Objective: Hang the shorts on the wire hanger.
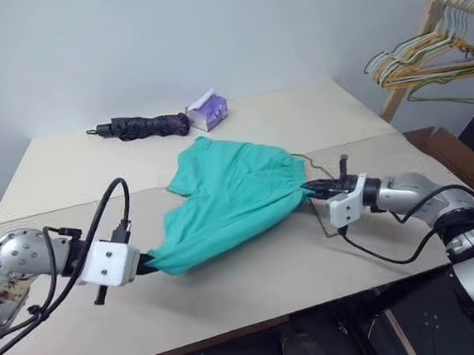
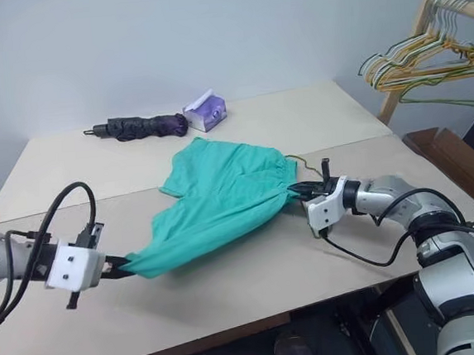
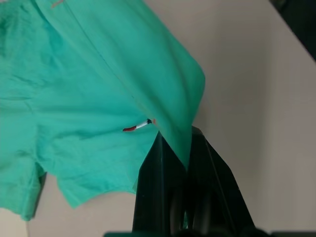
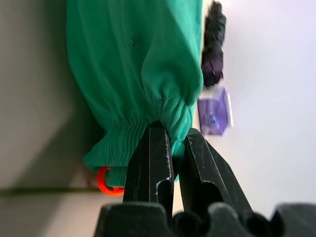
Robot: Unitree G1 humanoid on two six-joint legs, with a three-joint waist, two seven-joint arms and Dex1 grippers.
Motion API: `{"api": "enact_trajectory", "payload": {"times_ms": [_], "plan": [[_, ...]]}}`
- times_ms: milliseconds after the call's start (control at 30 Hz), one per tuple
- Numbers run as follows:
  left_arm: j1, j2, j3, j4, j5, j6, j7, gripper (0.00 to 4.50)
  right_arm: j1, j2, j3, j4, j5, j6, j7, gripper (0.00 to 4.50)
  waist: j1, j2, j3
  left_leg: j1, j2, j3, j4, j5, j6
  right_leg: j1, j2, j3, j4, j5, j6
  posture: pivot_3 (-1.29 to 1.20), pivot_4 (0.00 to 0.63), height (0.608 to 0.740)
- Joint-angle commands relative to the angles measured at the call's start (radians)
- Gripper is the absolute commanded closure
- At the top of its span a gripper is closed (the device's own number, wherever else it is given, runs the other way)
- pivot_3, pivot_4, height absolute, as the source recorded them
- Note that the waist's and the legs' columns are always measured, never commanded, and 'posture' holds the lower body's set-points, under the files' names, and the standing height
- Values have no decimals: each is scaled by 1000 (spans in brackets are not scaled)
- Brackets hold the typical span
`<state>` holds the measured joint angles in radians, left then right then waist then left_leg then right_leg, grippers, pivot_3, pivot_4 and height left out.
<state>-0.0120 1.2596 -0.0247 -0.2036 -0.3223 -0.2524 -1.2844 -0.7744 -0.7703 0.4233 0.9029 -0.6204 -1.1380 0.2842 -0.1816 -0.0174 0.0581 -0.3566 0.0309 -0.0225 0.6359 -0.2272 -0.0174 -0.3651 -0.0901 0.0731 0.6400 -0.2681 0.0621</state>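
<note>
Across the table (image 1: 316,129) my left gripper (image 1: 151,264) pinches the shorts (image 1: 230,196) by a leg hem, my right gripper (image 1: 315,191) clamps the waistband, stretching them; wire hanger (image 1: 323,168) lies just beyond, ready for threading.

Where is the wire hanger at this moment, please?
In the left eye view, the wire hanger lies on the table's right side, partly under the shorts, beside the right gripper.

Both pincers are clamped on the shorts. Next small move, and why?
Probably open the left pincer to free it. The shorts are stretched between the pincers over the wire hanger, which pokes out by the waistband the right pincer grips; the hanger isn't threaded yet.
</note>
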Motion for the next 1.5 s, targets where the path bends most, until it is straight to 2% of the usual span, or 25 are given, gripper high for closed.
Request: {"api": "enact_trajectory", "payload": {"times_ms": [33,200,400,600,900,933,1000,1133,1367,1400,1500], "plan": [[77,40,76,-57,-24,39,-53,4479,9,-18,-11,-23,-45,21,-62,4467,1,-1,2,-1,0,0,0,-1,1,-1,0,0,0,0,0,-73,57,740],[243,36,208,-139,-5,78,-64,4479,41,-21,-3,-72,-63,9,-92,4467,2,-7,11,-1,0,0,1,-1,2,-2,0,0,2,0,-1,-50,65,740],[422,-31,344,-274,-10,140,-63,4479,84,-45,-7,-124,-50,-10,-94,4467,14,-9,22,1,1,1,1,-2,3,-1,0,0,1,-1,-2,-31,79,740],[514,-109,381,-284,-6,102,-82,4479,169,-83,-13,-221,30,-26,-37,4467,37,-10,28,1,1,1,1,-2,3,-1,0,0,1,-2,-4,-27,86,740],[562,-183,354,-165,19,-51,-149,4479,270,-125,-23,-332,120,14,56,4467,62,-11,29,2,1,4,1,-2,3,0,0,1,1,-6,-10,-39,88,740],[558,-190,345,-137,24,-74,-152,4268,277,-127,-23,-340,136,23,73,4467,62,-11,29,2,2,4,1,-2,3,0,0,1,1,-6,-11,-41,88,740],[539,-179,347,-136,-5,-55,-163,3836,293,-136,-18,-361,194,46,125,3749,64,-12,30,2,2,4,1,-2,3,0,0,1,1,-6,-10,-38,89,740],[490,-169,372,-60,-89,-35,-223,2519,351,-183,-27,-435,323,92,219,2415,81,-15,33,2,2,4,1,-2,3,0,-1,1,1,-6,-10,-23,87,740],[377,-124,509,-8,-330,191,-304,235,526,-289,-123,-601,533,250,344,1,96,-17,38,1,3,4,1,-3,4,-1,0,0,2,-6,-9,-19,85,740],[342,-121,514,-1,-348,223,-291,25,554,-302,-142,-624,562,280,357,0,98,-17,38,1,2,4,1,-3,4,-1,0,-1,1,-6,-9,-23,84,740],[142,-134,461,8,-427,352,-190,25,687,-340,-246,-779,741,580,392,0,114,-16,39,1,2,4,1,-3,4,-1,0,-1,2,-9,-3,-39,80,740]]}}
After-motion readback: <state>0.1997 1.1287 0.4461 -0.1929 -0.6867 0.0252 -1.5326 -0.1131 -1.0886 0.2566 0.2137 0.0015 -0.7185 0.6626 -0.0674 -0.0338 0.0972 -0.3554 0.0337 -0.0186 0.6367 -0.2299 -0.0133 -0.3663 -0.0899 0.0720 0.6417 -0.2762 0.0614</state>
